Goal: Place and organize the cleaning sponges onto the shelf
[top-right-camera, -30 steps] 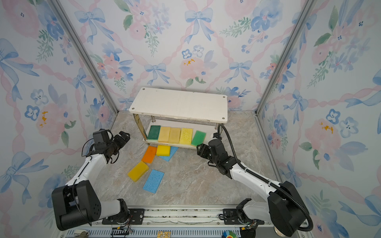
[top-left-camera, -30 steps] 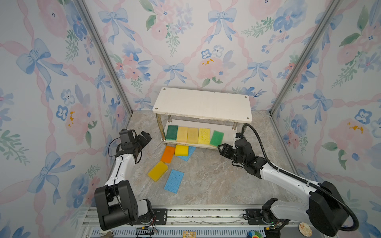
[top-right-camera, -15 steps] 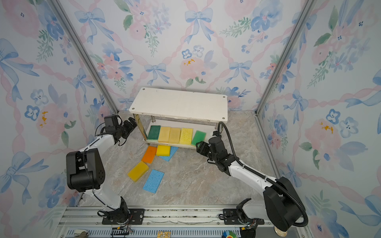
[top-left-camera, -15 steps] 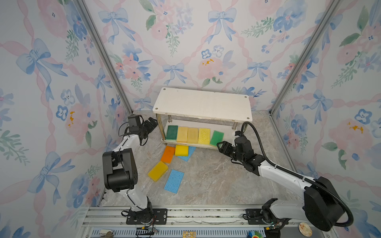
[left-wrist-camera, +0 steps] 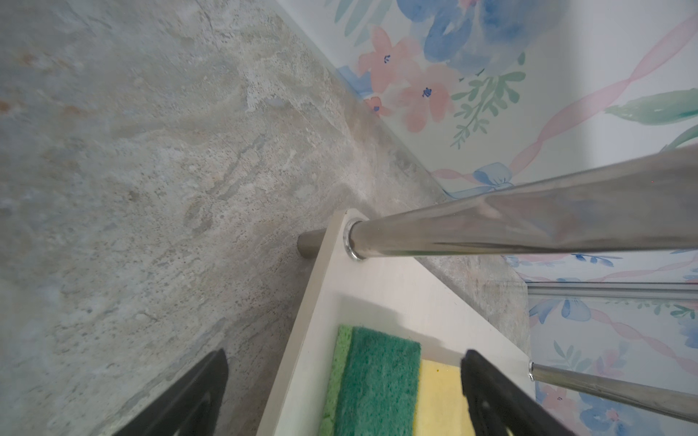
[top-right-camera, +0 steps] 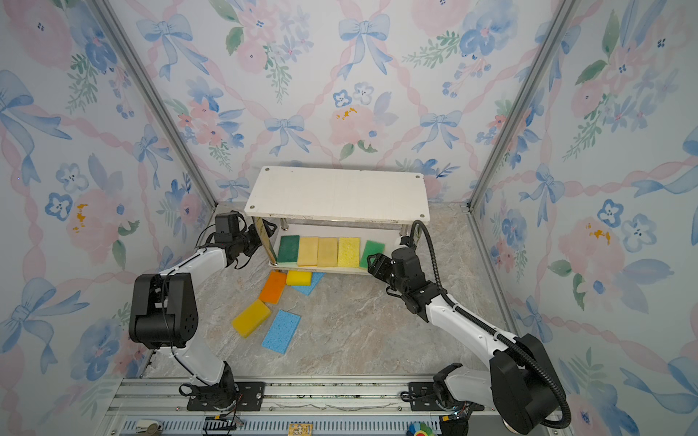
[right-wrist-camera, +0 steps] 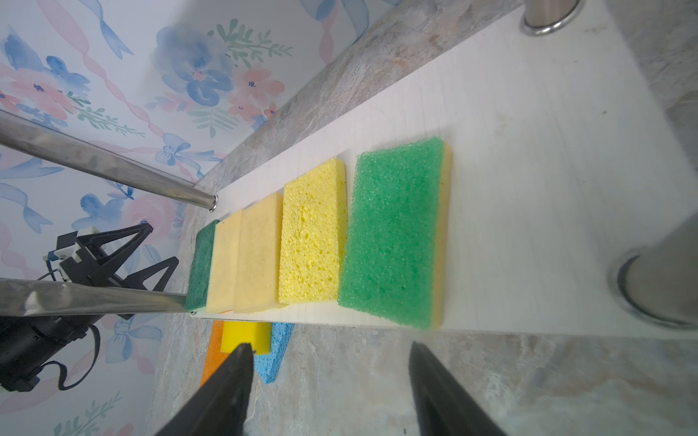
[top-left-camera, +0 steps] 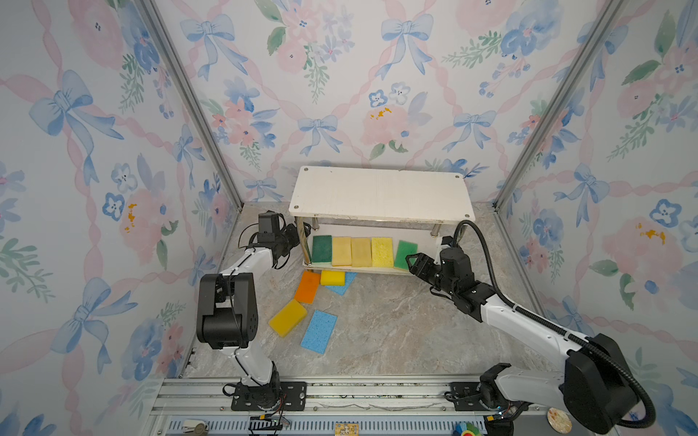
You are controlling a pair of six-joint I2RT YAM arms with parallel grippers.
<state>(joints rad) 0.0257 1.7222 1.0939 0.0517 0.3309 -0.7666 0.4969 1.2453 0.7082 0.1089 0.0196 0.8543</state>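
Note:
The shelf (top-left-camera: 381, 194) stands at the back. Its lower board (right-wrist-camera: 528, 188) carries a row of sponges: dark green (top-left-camera: 321, 249), two tan (top-left-camera: 351, 251), yellow (top-left-camera: 382, 252) and light green (top-left-camera: 406, 254). On the floor in front lie an orange sponge (top-left-camera: 308, 287), a yellow one (top-left-camera: 332, 278) on top of a blue one (top-left-camera: 344, 285), a yellow-orange one (top-left-camera: 288, 317) and another blue one (top-left-camera: 319, 331). My left gripper (top-left-camera: 298, 236) is open at the shelf's left end, facing the dark green sponge (left-wrist-camera: 377, 377). My right gripper (top-left-camera: 413, 262) is open and empty, just in front of the light green sponge (right-wrist-camera: 393, 234).
Chrome legs (left-wrist-camera: 528, 222) stand at the shelf's corners, and one is right beside my left gripper. Floral walls close in on the left, back and right. The shelf's top board is bare. Bare marble floor (top-left-camera: 396, 324) lies right of the loose sponges.
My left arm has swung from near the left wall to the shelf's left end, gripper still open. My right gripper has stayed almost in place by the light green sponge.

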